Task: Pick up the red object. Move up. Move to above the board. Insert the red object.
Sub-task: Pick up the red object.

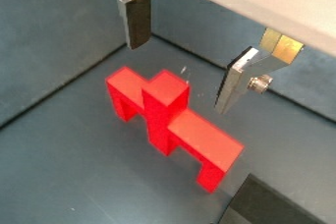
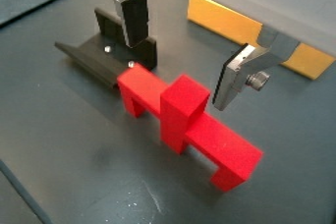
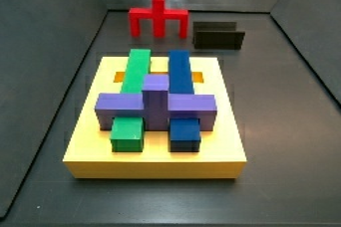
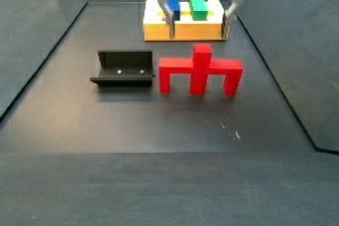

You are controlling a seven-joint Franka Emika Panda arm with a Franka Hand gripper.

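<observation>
open hand (image 1: 184, 61) above blocky red object (image 1: 168, 120)

Dark L-shaped fixture (image 4: 122, 69) on the grey floor (image 4: 159, 121), between grey side walls (image 3: 54, 82)

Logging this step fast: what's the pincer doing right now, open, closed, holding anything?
Pincer: open and empty, fingers spread above the red object, not touching it.
</observation>
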